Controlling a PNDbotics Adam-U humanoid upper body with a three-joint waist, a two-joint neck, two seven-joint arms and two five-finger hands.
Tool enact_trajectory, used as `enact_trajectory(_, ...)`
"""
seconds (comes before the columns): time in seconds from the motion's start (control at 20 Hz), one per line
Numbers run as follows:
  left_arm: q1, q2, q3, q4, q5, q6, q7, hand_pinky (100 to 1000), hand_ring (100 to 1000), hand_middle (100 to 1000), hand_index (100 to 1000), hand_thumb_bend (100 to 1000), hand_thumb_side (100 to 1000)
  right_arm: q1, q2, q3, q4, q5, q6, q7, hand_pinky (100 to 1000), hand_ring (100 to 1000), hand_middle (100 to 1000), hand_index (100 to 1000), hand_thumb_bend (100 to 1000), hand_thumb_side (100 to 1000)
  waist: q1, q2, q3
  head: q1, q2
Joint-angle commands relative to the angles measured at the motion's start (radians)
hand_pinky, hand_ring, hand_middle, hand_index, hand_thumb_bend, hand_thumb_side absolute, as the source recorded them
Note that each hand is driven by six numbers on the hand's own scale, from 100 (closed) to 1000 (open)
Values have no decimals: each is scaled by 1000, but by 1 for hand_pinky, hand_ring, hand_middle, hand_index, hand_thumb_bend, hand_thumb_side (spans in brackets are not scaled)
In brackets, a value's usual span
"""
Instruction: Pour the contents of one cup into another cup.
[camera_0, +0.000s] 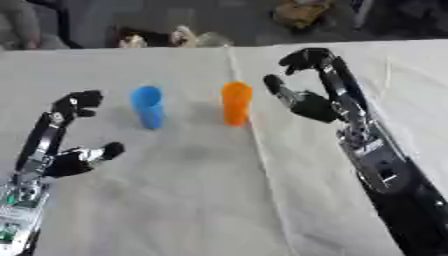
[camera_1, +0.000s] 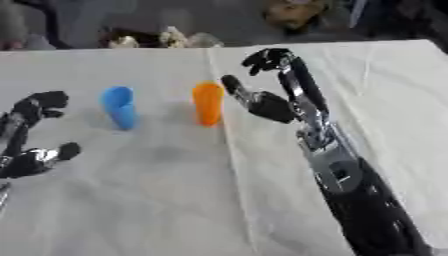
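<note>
Upright orange cup just left of open right robot hand; open left robot hand nearer blue cup.

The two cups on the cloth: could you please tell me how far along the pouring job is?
Nothing looks done yet: the blue cup and the orange cup both stand upright and apart on the white cloth, and neither is held. In hand: the right hand is open just beside the orange cup, and the left hand is open to the left of the blue cup. Grasping, lifting and pouring are all left.
</note>
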Motion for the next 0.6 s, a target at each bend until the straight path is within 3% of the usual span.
enact_trajectory(0.05,-32,14,-13,14,-13,19,6,751,796,777,862,835,616,-16,-11,-1,-20,-3,-1,0,722,770,485,655,465,633,3,-15,-2,0,-2)
enact_trajectory(0.25,-67,6,-25,73,-15,45,19,742,791,777,864,786,641,-16,-11,0,-20,-3,-2,1,722,770,485,655,463,634,3,-14,-4,0,0)
enact_trajectory(0.6,-136,-13,-45,163,-74,96,90,728,784,774,863,782,650,-16,-9,3,-20,-5,-3,3,722,770,485,655,461,636,3,-13,-10,3,1)
